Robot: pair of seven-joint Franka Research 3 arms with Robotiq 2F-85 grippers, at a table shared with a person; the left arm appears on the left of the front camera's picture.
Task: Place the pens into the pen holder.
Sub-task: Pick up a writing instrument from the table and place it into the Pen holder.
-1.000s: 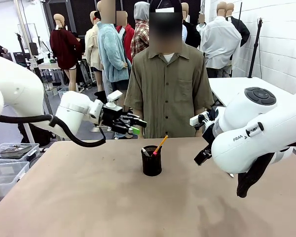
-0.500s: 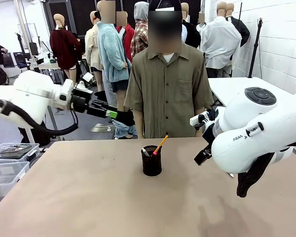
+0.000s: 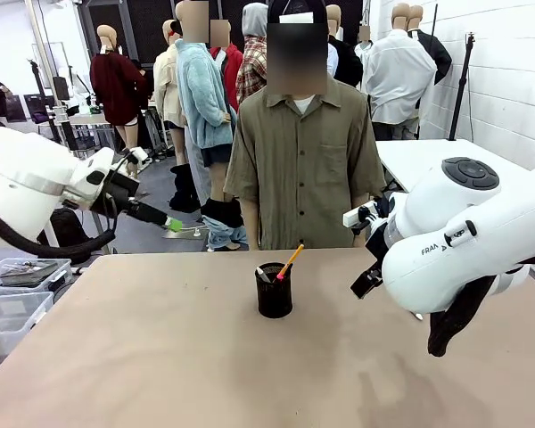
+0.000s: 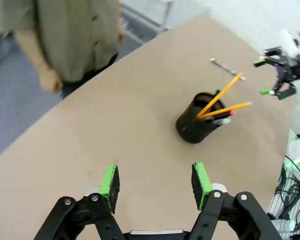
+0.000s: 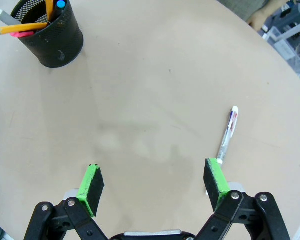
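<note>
One pen [image 5: 228,134] lies flat on the table [image 5: 155,90], well apart from the holder [image 5: 50,37]. It is probably light, stiff and slippery, so grip it mid-barrel. The right gripper [image 5: 152,186] and the left gripper [image 4: 154,186] have their fingers apart, holding nothing.

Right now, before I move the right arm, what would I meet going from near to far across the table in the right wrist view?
right claw, open → loose pen lying on the table → pen holder
</note>
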